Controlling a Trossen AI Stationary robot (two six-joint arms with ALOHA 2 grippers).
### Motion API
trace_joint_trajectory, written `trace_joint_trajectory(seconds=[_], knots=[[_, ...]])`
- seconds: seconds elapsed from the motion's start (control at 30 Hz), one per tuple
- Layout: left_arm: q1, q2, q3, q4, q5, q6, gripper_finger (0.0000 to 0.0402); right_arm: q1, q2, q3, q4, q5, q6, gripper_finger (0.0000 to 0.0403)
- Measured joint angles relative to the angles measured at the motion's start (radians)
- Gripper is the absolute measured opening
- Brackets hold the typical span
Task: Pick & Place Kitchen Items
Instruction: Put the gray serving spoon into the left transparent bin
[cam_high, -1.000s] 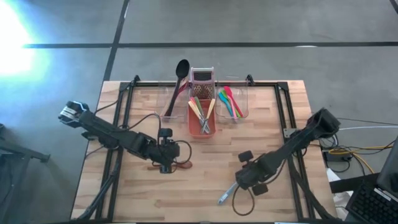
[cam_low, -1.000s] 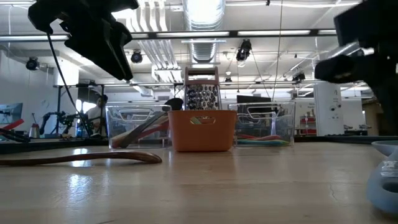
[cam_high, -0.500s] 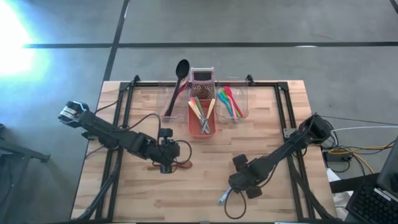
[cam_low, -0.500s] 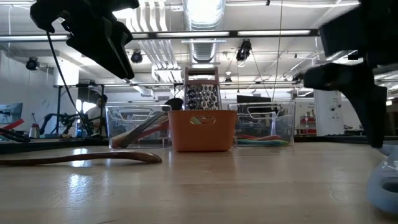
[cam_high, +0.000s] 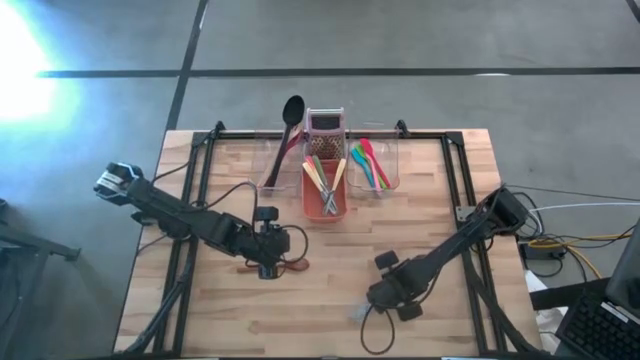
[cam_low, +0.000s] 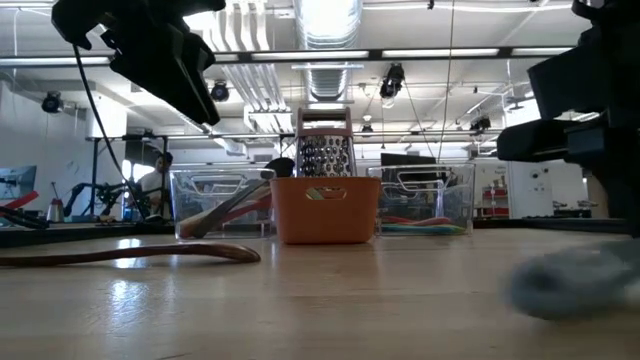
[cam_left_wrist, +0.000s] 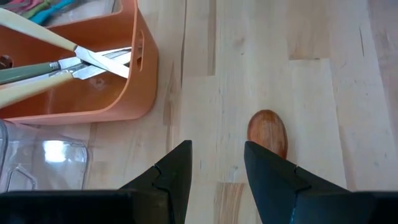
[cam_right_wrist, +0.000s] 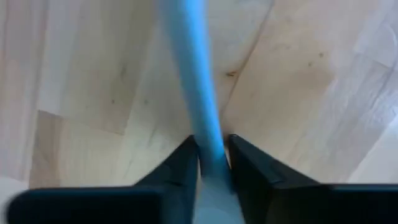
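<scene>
The grey ladle's handle (cam_right_wrist: 198, 93) is clamped by the right gripper (cam_right_wrist: 211, 163) at lower right of the counter (cam_high: 450, 300); the left gripper (cam_left_wrist: 216, 168) is held apart at left-centre.

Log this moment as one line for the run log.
right tool: shut on grey-blue utensil handle, front of table | left tool: open, over wooden spoon | orange tub: holds knives

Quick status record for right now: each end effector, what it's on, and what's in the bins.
right end effector: shut on the grey-blue utensil handle, near the table's front edge
left end effector: open, above the wooden spoon, not gripping it
orange tub: holds yellow-handled knives
right clear tub: colourful utensils
left clear tub: black ladle
grater: behind orange tub
</scene>
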Motion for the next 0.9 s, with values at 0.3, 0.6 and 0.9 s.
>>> trace_joint_trajectory(seconds=[0.3, 0.6, 0.9], knots=[[0.0, 0.0, 0.0, 0.003, 0.0, 0.0, 0.0149, -0.001, 0.005, 0.033, -0.047, 0.01, 0.016, 0.0035], [0.004, 0.0, 0.0, 0.024, 0.04, -0.091, 0.0149, -0.002, -0.014, 0.19, -0.339, 0.116, 0.004, 0.0035], [0.044, 0.0, 0.011, 0.14, 0.313, -0.105, 0.0149, -0.047, -0.017, 0.408, -0.483, 0.271, -0.065, 0.0035]])
